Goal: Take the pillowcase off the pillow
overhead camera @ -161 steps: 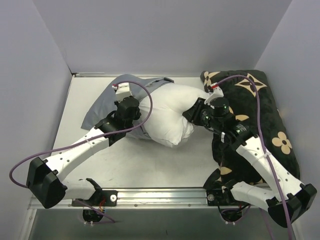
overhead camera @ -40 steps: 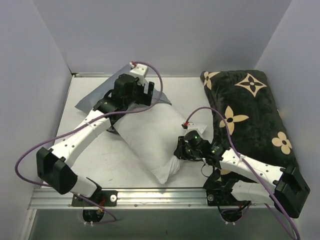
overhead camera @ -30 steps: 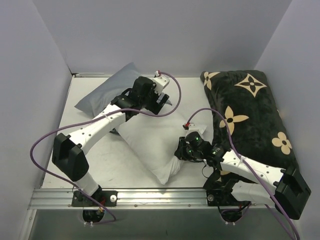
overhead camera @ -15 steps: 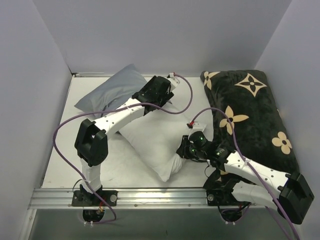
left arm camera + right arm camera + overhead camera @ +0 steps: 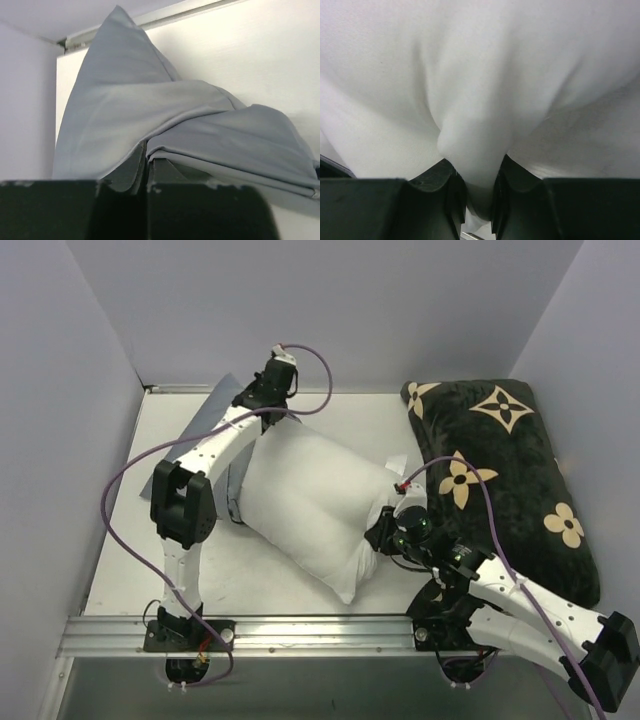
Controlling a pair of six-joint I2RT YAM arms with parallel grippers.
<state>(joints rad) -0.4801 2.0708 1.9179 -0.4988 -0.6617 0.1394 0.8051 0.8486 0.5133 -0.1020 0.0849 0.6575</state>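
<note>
The white pillow point(image 5: 305, 505) lies slantwise in the middle of the table. The grey pillowcase point(image 5: 222, 400) shows only as a strip at the back left, behind my left arm. In the left wrist view the pillowcase point(image 5: 150, 105) is a limp, creased heap, and my left gripper point(image 5: 148, 160) is shut on a fold of its edge. From above, the left gripper point(image 5: 250, 402) is at the pillow's far corner. My right gripper point(image 5: 383, 532) is shut on the pillow's right edge. A bunch of white pillow point(image 5: 470, 100) is pinched between its fingers point(image 5: 451, 192).
A black plush cushion point(image 5: 505, 465) with tan flower motifs fills the right side of the table. Grey walls close in the back and both sides. A metal rail point(image 5: 320, 625) runs along the near edge by the arm bases.
My left arm has swung toward the back wall and its jaws have closed on the pillowcase. The grey heap at the back left is still in the top view, partly behind my left arm. The pillow has shifted right.
</note>
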